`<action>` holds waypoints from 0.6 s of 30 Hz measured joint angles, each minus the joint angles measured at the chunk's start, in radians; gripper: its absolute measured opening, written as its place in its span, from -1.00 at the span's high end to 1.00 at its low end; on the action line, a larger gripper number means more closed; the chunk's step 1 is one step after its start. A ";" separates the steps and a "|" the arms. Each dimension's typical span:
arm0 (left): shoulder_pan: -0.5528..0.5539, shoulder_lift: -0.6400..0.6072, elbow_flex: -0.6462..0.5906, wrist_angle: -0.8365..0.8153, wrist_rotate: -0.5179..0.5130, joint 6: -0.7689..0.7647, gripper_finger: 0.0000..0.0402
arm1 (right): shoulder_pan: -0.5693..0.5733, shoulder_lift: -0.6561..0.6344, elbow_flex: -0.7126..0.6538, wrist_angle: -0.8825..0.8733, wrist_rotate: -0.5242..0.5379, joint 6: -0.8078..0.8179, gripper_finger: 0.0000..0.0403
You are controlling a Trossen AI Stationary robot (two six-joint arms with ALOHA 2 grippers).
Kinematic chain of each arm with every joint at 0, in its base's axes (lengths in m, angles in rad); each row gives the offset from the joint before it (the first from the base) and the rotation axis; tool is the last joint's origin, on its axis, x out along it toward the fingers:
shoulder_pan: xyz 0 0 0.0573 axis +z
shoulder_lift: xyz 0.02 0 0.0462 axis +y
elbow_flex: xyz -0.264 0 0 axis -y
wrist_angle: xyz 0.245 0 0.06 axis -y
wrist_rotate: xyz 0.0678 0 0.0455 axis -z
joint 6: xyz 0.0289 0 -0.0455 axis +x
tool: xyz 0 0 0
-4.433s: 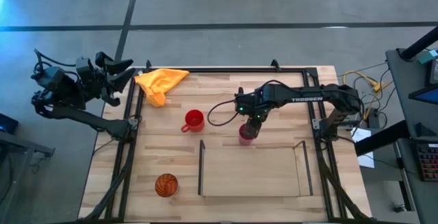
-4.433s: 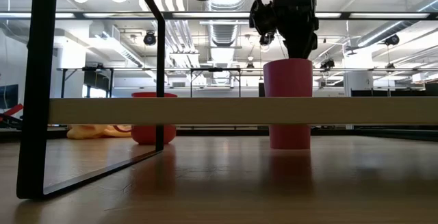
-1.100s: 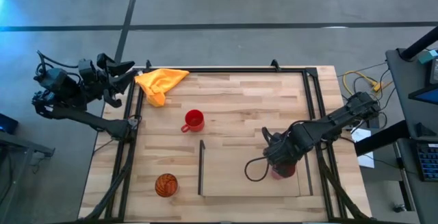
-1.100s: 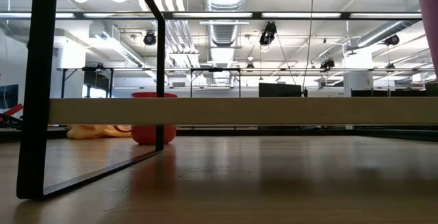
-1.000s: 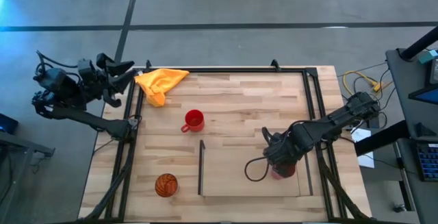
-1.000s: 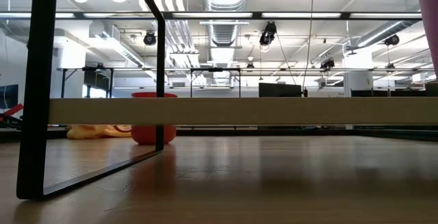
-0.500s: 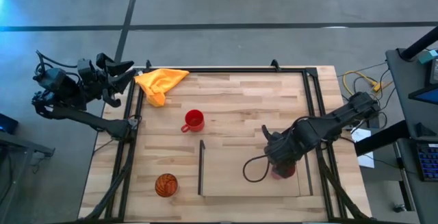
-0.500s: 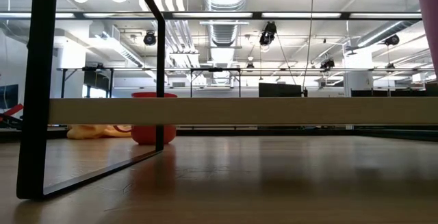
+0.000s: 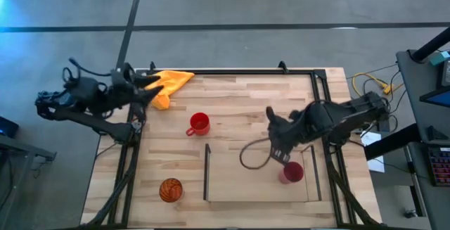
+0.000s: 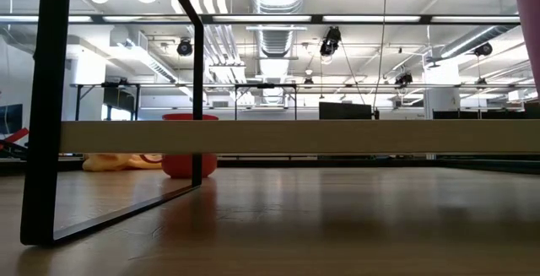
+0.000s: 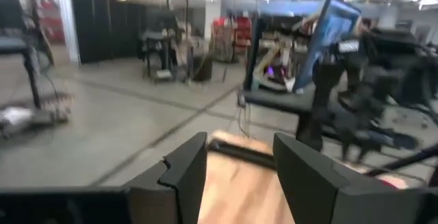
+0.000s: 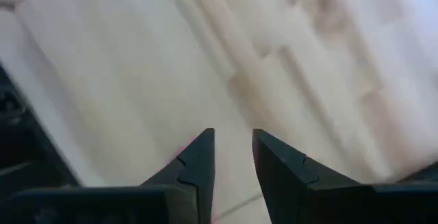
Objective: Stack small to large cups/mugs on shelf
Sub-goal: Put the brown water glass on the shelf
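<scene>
Tumbler point(image 9: 292, 173) beside right end effector point(image 9: 280, 154).

A crumpled yellow-orange cloth point(image 9: 166, 86) is lying at the far left corner of the black-framed light-wood tabletop point(image 9: 239, 96), partly hanging over its frame. Yellow and white cables point(image 9: 370, 84) are trailing on the grey floor beside the table's right side. Beyond the table, in the low view, ceiling ducts point(image 10: 274, 31) are running overhead
</scene>
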 joint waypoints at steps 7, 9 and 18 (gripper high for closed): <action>0.000 0.086 0.173 -0.471 0.274 -0.369 0.23 | -0.104 0.000 0.041 -0.001 0.042 -0.138 0.55; 0.000 0.130 0.208 -0.603 0.424 -0.470 0.23 | -0.129 0.000 0.041 -0.001 0.046 -0.174 0.55; -0.047 0.358 0.197 -0.851 0.826 -0.601 0.23 | -0.228 0.000 0.040 0.003 0.048 -0.270 0.57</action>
